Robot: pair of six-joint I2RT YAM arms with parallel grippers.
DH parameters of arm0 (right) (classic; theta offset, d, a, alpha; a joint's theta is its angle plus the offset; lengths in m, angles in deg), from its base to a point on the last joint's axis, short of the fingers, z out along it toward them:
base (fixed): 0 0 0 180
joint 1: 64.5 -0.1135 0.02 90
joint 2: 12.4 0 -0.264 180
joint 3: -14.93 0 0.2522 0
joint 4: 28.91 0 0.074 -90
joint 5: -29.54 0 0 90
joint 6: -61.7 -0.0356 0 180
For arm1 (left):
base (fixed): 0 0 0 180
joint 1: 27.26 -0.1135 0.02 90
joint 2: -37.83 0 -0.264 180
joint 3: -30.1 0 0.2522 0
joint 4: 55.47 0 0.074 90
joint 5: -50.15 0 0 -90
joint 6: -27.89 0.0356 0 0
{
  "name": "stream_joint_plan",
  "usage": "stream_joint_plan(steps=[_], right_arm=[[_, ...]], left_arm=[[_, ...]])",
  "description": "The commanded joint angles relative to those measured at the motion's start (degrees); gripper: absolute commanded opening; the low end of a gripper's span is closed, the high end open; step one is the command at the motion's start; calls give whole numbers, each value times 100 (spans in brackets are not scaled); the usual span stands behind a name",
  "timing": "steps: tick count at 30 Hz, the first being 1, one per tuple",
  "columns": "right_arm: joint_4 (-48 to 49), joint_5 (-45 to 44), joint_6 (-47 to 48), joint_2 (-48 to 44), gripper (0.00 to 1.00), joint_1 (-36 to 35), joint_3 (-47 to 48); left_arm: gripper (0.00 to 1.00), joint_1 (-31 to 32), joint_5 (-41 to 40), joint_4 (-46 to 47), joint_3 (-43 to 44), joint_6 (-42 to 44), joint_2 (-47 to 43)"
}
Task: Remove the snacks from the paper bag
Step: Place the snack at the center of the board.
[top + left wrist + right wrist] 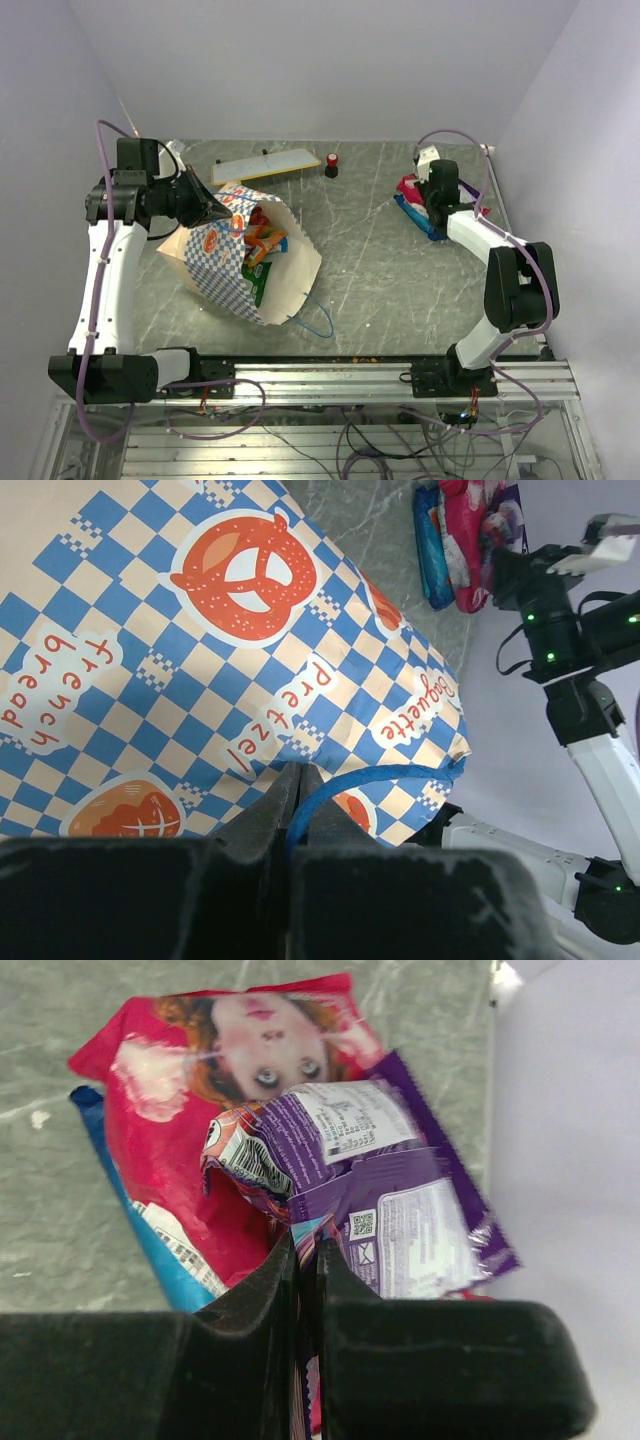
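The blue-and-white checkered paper bag (235, 262) lies on its side at the left with its mouth toward the middle; it fills the left wrist view (220, 640). Orange and green snack packets (262, 243) show in its mouth. My left gripper (222, 211) is shut on the bag's blue cord handle (370, 778). My right gripper (432, 207) is shut on a purple snack packet (385, 1185). The purple packet lies over a magenta-red packet (180, 1110) and a blue packet (150, 1245) at the far right (412, 200).
A flat white yellow-edged board (266, 166) lies at the back. A small red-and-black knob (331, 164) stands beside it. The bag's second blue cord handle (316, 318) trails toward the front rail. The walls stand close on both sides.
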Motion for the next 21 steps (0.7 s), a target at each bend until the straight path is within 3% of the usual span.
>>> stream_joint_plan(steps=[1,7,8,12,13,17,21], right_arm=[[174,481,-713,117,0,21,-601],[56,447,-821,-103,0,26,-713],[0,432,-831,-176,5,26,-687],[-389,439,-751,-611,43,21,-437],[-470,462,-712,-770,47,21,-298],[-631,873,-807,-1507,56,23,-247],[-356,2255,-1544,-2175,62,-35,-988]], left_arm=[[7,38,36,164,-34,-44,-209],[7,38,-2,42,-3,-21,-314],[7,38,-2,30,4,-13,-315],[7,38,0,46,35,-11,-277],[7,38,3,61,30,-19,-265],[7,38,117,144,-57,-86,-252],[7,38,67,111,-131,-90,-350]])
